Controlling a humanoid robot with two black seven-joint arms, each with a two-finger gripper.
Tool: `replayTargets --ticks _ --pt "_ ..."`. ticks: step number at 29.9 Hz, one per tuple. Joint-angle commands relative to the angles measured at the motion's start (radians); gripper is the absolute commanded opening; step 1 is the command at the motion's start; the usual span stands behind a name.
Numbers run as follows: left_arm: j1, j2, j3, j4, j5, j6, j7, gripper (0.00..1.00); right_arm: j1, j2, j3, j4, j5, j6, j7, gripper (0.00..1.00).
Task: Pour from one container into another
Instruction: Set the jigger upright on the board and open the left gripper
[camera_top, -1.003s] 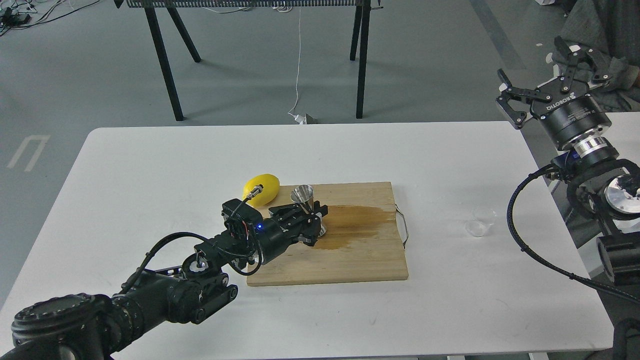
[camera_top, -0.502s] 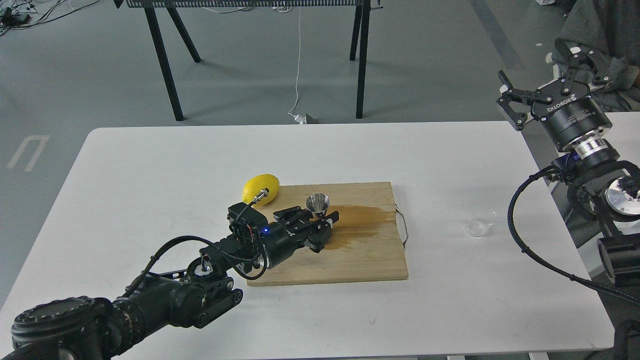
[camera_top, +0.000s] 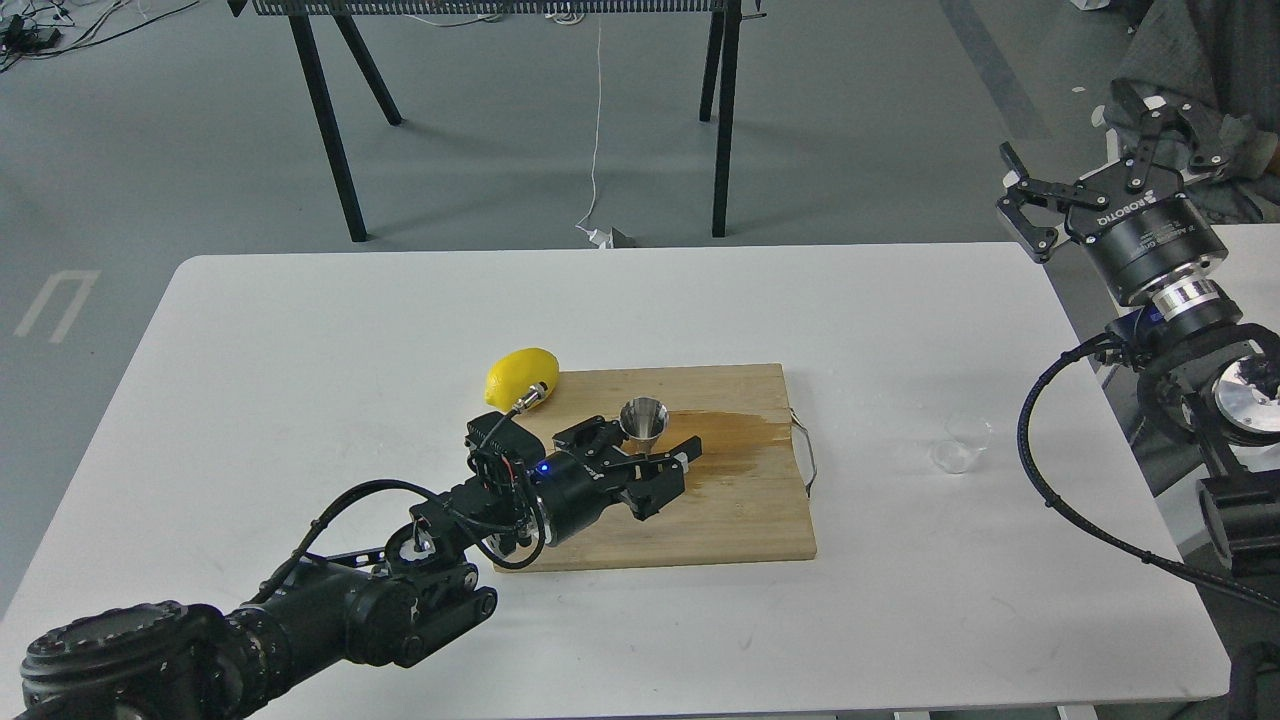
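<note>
The steel jigger (camera_top: 643, 418) stands upright on the wooden cutting board (camera_top: 740, 510), at the edge of a brown wet stain (camera_top: 735, 440). My left gripper (camera_top: 645, 447) is open, with its fingers spread on either side of the jigger's lower half. I cannot tell whether the fingers touch the jigger. The small clear cup (camera_top: 962, 442) sits on the white table (camera_top: 300, 330) to the right of the board, far from both grippers. My right gripper (camera_top: 1095, 155) hangs open, raised beyond the table's right edge.
A yellow lemon (camera_top: 520, 376) lies at the board's back left corner, close behind my left wrist. The board has a wire handle (camera_top: 805, 450) on its right side. Black table legs (camera_top: 325, 120) stand on the floor behind.
The left gripper moved right with the jigger, bringing it from tilted to upright on the board. Its fingers have spread apart around the jigger. The right arm barely moved.
</note>
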Motion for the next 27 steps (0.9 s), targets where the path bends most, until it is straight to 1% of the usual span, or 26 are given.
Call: replayTargets --ticks 1,16,20,27 --pt "0.003 0.000 0.000 0.000 0.000 0.000 0.000 0.80 -0.004 0.000 0.002 0.002 0.000 0.000 0.000 0.99" --pt "0.006 0.000 -0.009 0.000 0.000 0.001 0.000 0.80 -0.005 0.000 0.002 0.003 0.001 0.000 0.000 0.99" --pt "0.013 0.000 -0.009 -0.001 -0.002 0.027 0.000 0.80 -0.005 0.000 0.002 0.003 0.001 0.000 0.000 0.99" --pt "0.030 0.000 -0.009 -0.001 -0.002 0.030 0.000 0.80 -0.005 0.000 0.002 0.003 0.000 0.000 0.000 0.99"
